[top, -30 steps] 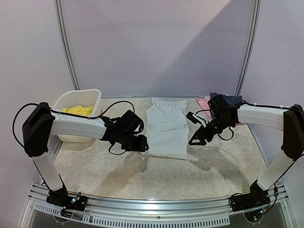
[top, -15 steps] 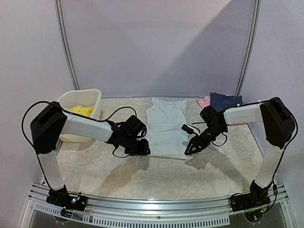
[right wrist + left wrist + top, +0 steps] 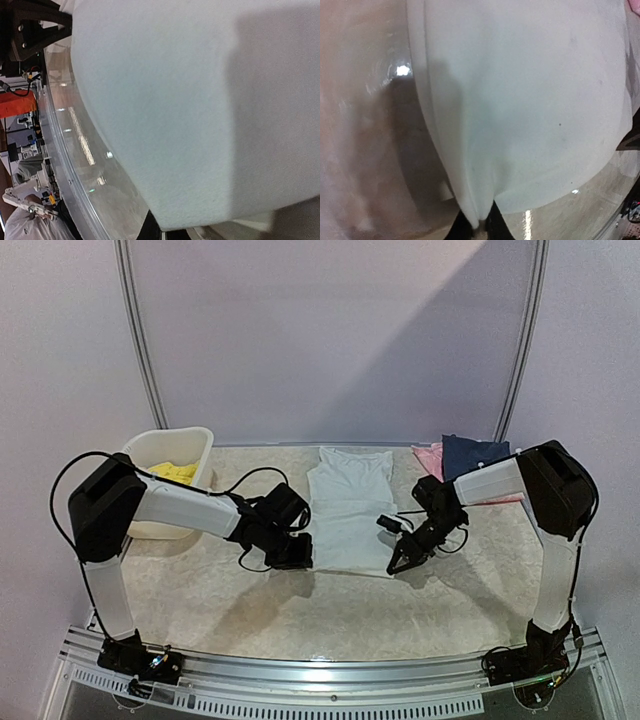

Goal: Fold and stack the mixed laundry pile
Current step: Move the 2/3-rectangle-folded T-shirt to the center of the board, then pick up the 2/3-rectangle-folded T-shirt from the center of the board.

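While I watch from above, the left gripper (image 3: 305, 558) sits low on the table (image 3: 200, 590) at the near left corner of the white T-shirt (image 3: 350, 502). It has slid a little closer to me and to the cloth since a second ago. In the left wrist view, the shirt's corner bunches to a thin point and goes right in between the two dark fingers (image 3: 462, 231), so that gripper is pinched tight on the shirt.

The right gripper (image 3: 395, 564) has moved the most. A second ago it hung up by the middle of the shirt's right edge; now it is down at the near right corner. In the right wrist view, the corner ends just beside a dark finger (image 3: 151, 229), but I cannot tell if the jaws are closed on it.

The shirt lies flat in the middle of the table, same as before. Farther back on the left, the yellow shorts (image 3: 172, 472) lie in the white basket (image 3: 205, 440). Far right, a pink cloth (image 3: 430, 455) and a dark blue cloth (image 3: 475, 452) lie touching.
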You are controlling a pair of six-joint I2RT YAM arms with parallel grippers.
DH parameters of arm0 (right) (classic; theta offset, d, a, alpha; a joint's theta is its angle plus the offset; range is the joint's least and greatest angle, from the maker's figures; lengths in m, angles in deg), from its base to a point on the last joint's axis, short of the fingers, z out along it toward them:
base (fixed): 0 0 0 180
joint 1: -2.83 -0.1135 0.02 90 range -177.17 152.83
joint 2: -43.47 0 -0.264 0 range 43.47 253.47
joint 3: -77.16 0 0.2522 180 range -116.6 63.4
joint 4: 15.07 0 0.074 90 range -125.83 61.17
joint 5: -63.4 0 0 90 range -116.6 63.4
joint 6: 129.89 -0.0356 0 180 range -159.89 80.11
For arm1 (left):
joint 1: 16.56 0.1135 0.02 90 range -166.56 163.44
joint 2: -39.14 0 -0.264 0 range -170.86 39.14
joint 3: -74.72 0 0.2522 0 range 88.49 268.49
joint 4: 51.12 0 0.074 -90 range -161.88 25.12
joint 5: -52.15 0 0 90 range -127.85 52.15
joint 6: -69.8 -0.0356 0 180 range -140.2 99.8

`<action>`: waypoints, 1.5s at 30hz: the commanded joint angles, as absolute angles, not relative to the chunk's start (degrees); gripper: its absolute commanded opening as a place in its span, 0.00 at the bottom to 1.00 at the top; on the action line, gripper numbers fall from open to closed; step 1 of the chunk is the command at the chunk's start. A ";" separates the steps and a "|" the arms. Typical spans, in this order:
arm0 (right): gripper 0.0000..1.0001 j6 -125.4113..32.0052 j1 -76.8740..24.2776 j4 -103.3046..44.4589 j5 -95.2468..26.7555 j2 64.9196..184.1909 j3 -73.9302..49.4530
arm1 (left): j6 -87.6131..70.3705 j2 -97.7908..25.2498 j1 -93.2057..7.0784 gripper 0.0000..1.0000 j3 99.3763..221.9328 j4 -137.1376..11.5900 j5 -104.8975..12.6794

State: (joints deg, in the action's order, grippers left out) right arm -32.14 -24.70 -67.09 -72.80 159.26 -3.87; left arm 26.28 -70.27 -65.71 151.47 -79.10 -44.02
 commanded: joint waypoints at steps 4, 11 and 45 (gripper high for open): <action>0.00 -27.25 -19.64 -77.36 -70.89 157.62 -3.43 | 28.17 -69.71 -67.70 0.00 151.83 -85.66 -48.30; 0.03 -22.14 -18.71 -82.43 -69.76 154.52 -1.38 | 29.93 -67.13 -70.43 0.14 151.32 -88.74 -50.51; 0.99 -21.91 -12.09 -59.17 -57.60 122.23 -1.75 | -52.99 -68.43 -85.21 0.36 152.97 -82.15 -22.53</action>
